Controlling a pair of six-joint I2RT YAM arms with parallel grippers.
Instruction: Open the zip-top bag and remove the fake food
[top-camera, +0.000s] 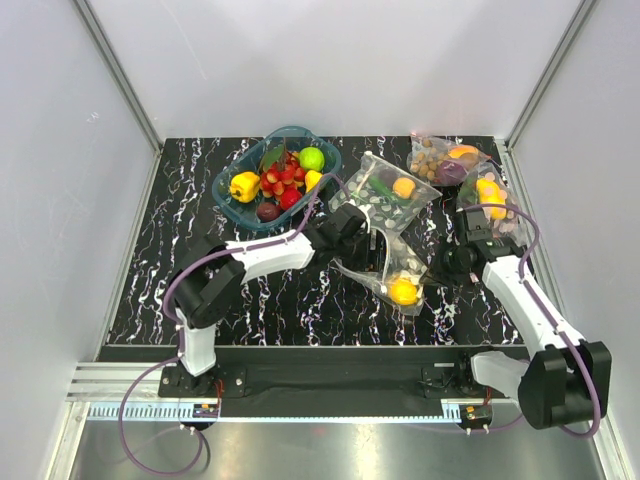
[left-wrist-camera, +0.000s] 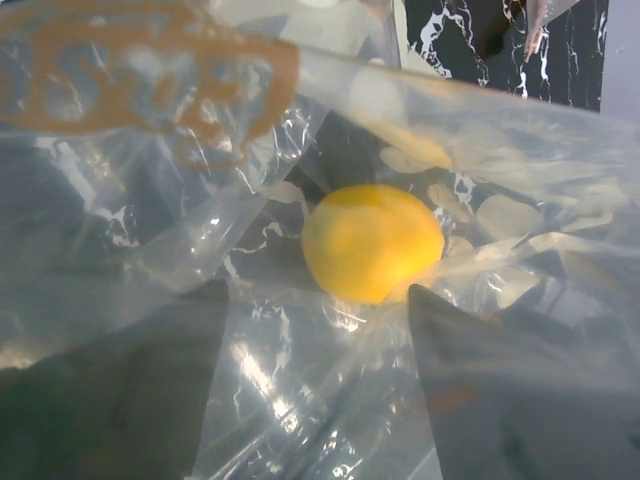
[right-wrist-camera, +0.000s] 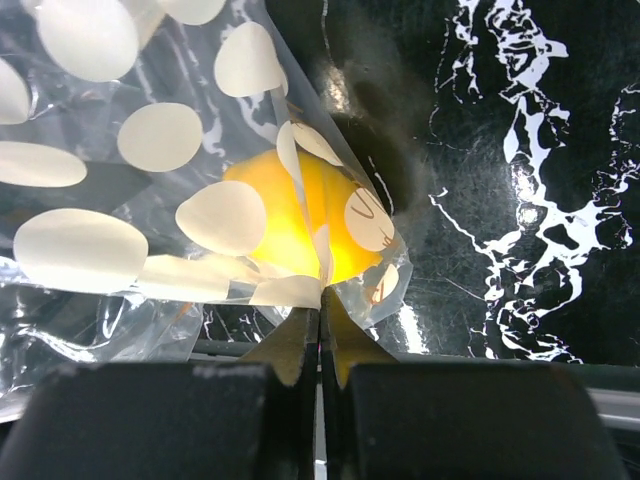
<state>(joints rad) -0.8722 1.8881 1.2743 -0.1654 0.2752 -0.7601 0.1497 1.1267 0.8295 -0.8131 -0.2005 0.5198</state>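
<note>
The zip-top bag (top-camera: 385, 268), clear with white dots, lies mid-table with a small yellow-orange fruit (top-camera: 403, 291) in its near end. My left gripper (top-camera: 360, 243) is at the bag, left of the fruit. In the left wrist view it (left-wrist-camera: 318, 312) is open, its dark fingers (left-wrist-camera: 520, 390) spread wide and veiled by the film, with the fruit (left-wrist-camera: 372, 242) just ahead. My right gripper (top-camera: 447, 266) is shut on the bag's edge (right-wrist-camera: 300, 290) right beside the fruit (right-wrist-camera: 300, 225). The yellow pepper (top-camera: 244, 186), red berries (top-camera: 283, 177) and plum (top-camera: 267, 210) lie in the tub.
The teal tub (top-camera: 225, 195) at the back left also holds a lime-green apple (top-camera: 312, 158). A second dotted bag (top-camera: 385, 195) with a green and an orange piece lies behind. A bag of brown balls (top-camera: 432, 160) and another bag (top-camera: 490, 195) lie at the back right.
</note>
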